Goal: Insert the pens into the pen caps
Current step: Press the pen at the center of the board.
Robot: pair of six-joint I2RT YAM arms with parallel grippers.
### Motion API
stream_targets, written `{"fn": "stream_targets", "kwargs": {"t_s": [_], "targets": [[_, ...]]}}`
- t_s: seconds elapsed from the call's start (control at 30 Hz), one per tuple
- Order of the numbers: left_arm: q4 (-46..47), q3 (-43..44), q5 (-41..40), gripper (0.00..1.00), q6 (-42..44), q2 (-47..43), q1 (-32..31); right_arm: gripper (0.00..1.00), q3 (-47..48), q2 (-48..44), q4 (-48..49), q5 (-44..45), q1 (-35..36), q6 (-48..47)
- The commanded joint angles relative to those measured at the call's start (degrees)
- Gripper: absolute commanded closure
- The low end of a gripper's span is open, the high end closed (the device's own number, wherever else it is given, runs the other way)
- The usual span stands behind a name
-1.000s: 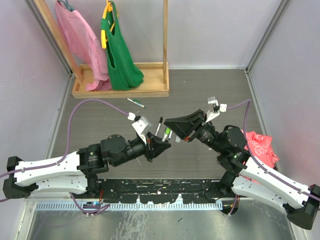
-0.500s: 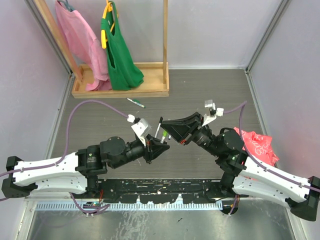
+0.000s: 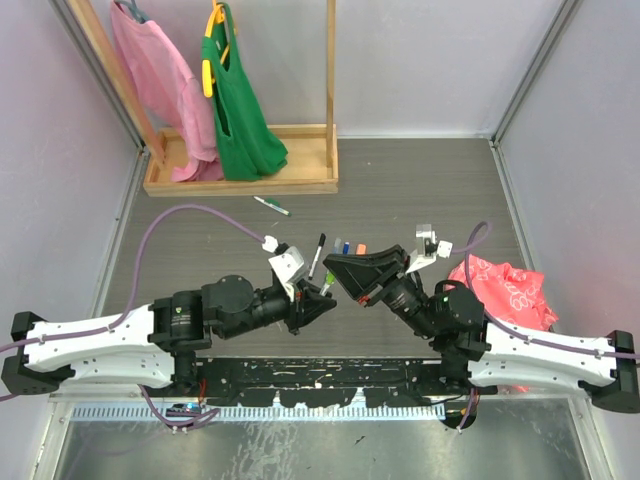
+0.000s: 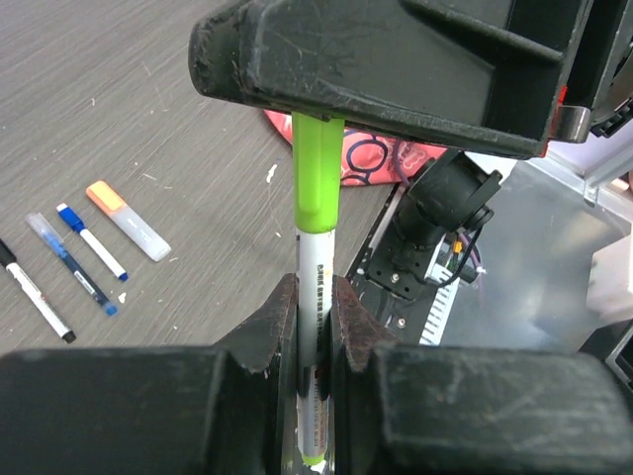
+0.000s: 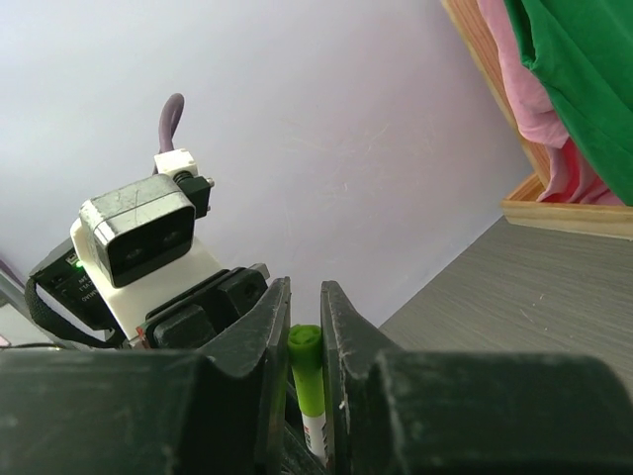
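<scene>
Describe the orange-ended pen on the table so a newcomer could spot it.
From the wooden rack at the back left, come forward to the short row of pens mid-table. The orange-ended pen sits at the row's right end seen from above: stubby, pale-bodied, the only orange tip beside two thin blue pens and a black pen.

Pen (image 4: 316, 262) between left tool (image 4: 315, 297) and right tool (image 5: 304, 297)

Matt grey tabletop (image 3: 420, 190), wood-grain look. Black plastic left gripper (image 4: 315, 302), matt, scuffed w/ fine scratches. Smooth light-green plastic pen cap (image 4: 318, 168), slight gloss. White plastic pen barrel (image 4: 316, 272), printed. Bare light wood rack (image 3: 240, 185). Soft cloth green garment (image 3: 238, 110) & pink garment (image 3: 160, 80). Brushed metal front panel (image 3: 300, 450).
</scene>
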Motion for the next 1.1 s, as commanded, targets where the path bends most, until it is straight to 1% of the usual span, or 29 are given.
{"fn": "stream_targets", "kwargs": {"t_s": [0.0, 0.23, 0.47, 0.57, 0.67, 0.87, 1.07], "targets": [[18.68, 8.03, -7.27, 1.00, 2.55, -2.54, 1.77, 1.00, -6.37, 4.56, -11.54, -3.31, 8.94, 0.84], [19.48, 9.16, -7.30, 1.00, 3.51, -2.59, 1.77, 1.00, -9.51, 8.63, -9.23, 1.78, 14.93, 2.74], [20.36, 10.02, -7.12, 1.00, 3.95, -2.32, 1.77, 1.00, -12.09, 15.39, -5.25, 6.74, 21.14, 4.50], [20.28, 10.33, -7.17, 1.00, 4.29, -2.70, 1.77, 1.00, -13.72, 18.28, -2.41, 7.41, 22.17, 5.75], [20.12, 10.36, -7.23, 1.00, 4.48, -3.42, 1.72, 1.00, -13.93, 19.61, -1.87, 7.83, 22.70, 5.71], [19.28, 10.14, -7.33, 1.00, 4.51, -4.37, 1.77, 1.00, -13.63, 15.93, -5.86, 11.22, 22.70, 4.65], [17.36, 10.53, -6.10, 1.00, 3.67, -3.50, 1.77, 1.00, -7.80, 10.08, -15.29, 18.51, 22.63, -0.35]]}}
